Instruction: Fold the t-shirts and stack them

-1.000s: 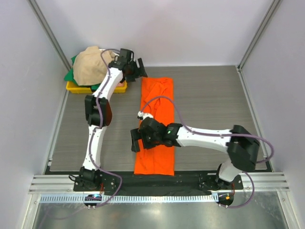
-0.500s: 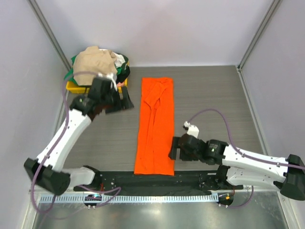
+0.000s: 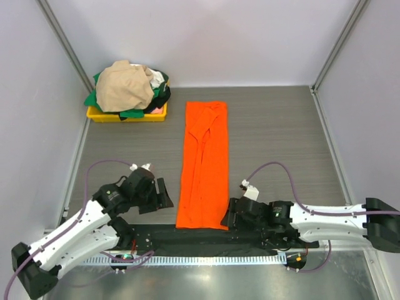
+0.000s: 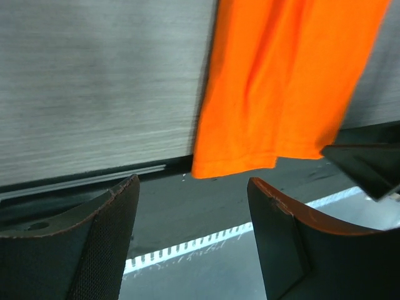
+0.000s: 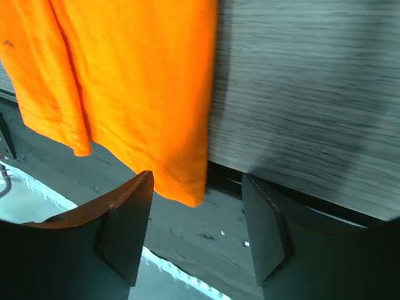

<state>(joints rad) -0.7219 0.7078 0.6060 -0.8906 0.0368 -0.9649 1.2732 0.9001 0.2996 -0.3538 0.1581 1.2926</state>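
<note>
Orange t-shirt point(image 3: 203, 164): narrow strip, centre frame, sides folded in; hem at the lower edge of the table point(image 3: 281, 137).
Change: both arms have swung down to the lower frame, flanking the hem.
Left gripper point(image 3: 165, 197): jaws apart, empty, left of hem.
Right gripper point(image 3: 229, 215): jaws apart, empty, right of hem.
Other t-shirts point(image 3: 125, 87): heaped in yellow bin point(image 3: 103, 115), upper left.
Assessment: probably lining up on the hem corners for the lengthwise fold.
</note>
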